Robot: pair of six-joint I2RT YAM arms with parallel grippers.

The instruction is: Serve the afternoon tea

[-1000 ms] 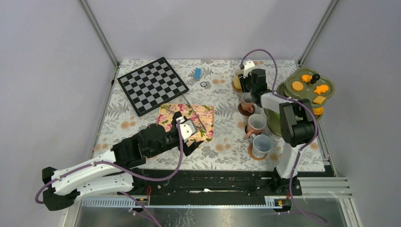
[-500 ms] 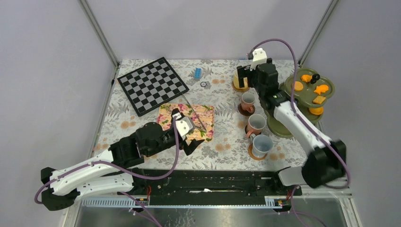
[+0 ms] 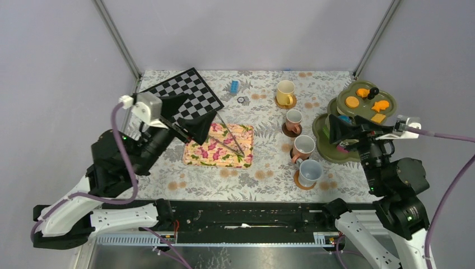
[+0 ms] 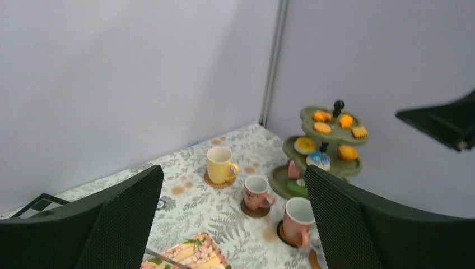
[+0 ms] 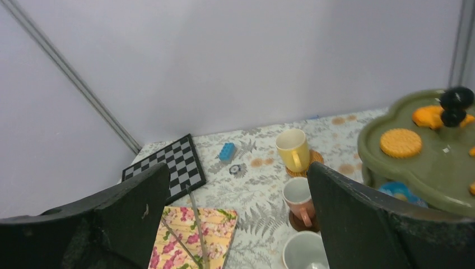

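Four mugs (image 3: 293,119) on coasters (image 3: 297,181) sit just left of the stand (image 3: 321,147) holding the pastries (image 3: 352,102), so with left gripper (image 3: 187,112) and right gripper (image 3: 352,132) spread wide and empty, we should approach high, clearing rims.

left claw (image 3: 187,114) – aloft, jaws wide | right claw (image 3: 343,133) – aloft, jaws wide

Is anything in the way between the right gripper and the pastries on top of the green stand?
Nothing visible. The open right gripper hangs near the stand; the pastries lie uncovered, with only the black knob standing among them.
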